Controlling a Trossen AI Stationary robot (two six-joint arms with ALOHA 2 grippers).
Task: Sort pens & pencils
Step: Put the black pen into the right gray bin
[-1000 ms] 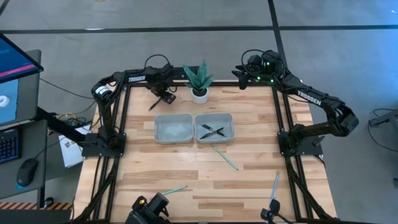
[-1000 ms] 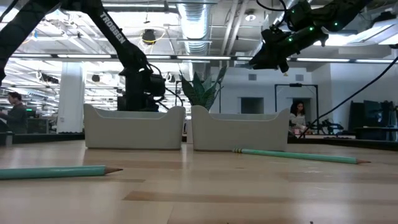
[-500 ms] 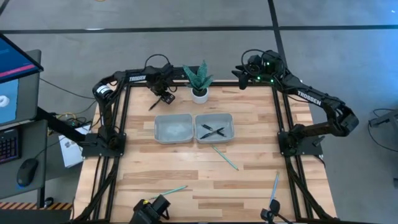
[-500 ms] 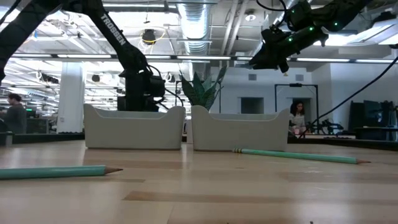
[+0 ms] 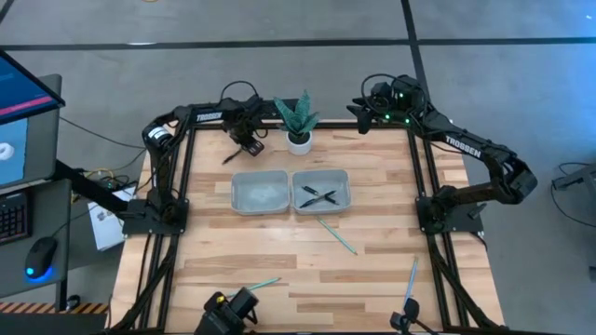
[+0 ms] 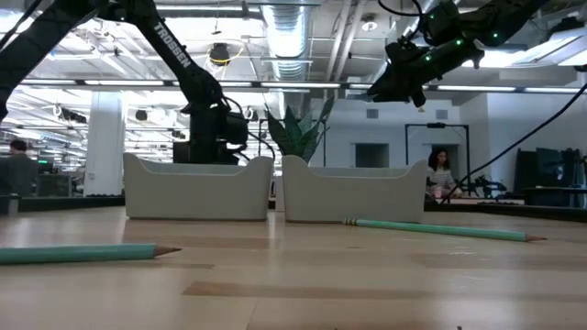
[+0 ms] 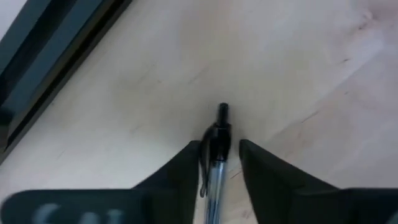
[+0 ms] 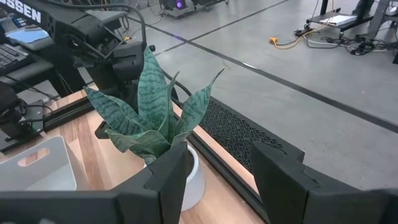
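Showed a wooden table (image 5: 279, 251) bounded by black rails on its left, right and far edges, with a wide bare stretch of board between the trays and the near edge. Read TROSSEN in white along the left arm (image 5: 207, 116) and again along the right arm (image 5: 463, 144); caught only the letters SSEN on the left arm in the right wrist view.

Placed two grey trays side by side at the table's middle, the left tray (image 5: 259, 193) and the right tray (image 5: 321, 191), with open board on every side of the pair. Set a potted plant (image 5: 298, 126) at the far edge, between the two grippers.

Held the left gripper (image 5: 244, 146) low over the far left part of the board, near the left rail, fingers (image 7: 186, 168) still closing around a pen (image 7: 217, 134); could not tell whether its tip and the board touched. Kept the right gripper (image 5: 358, 113) raised above the far edge, to the right of the plant and facing it, fingers (image 8: 171, 177) spread and grasping nothing.

Left three pencils well apart on open board: one (image 5: 335, 235) slanted just in front of the right tray, one (image 5: 412, 277) close to the right rail, one (image 5: 264, 284) near the near edge, left of centre. Rested the crossed pens (image 5: 318, 196) inside the right tray.
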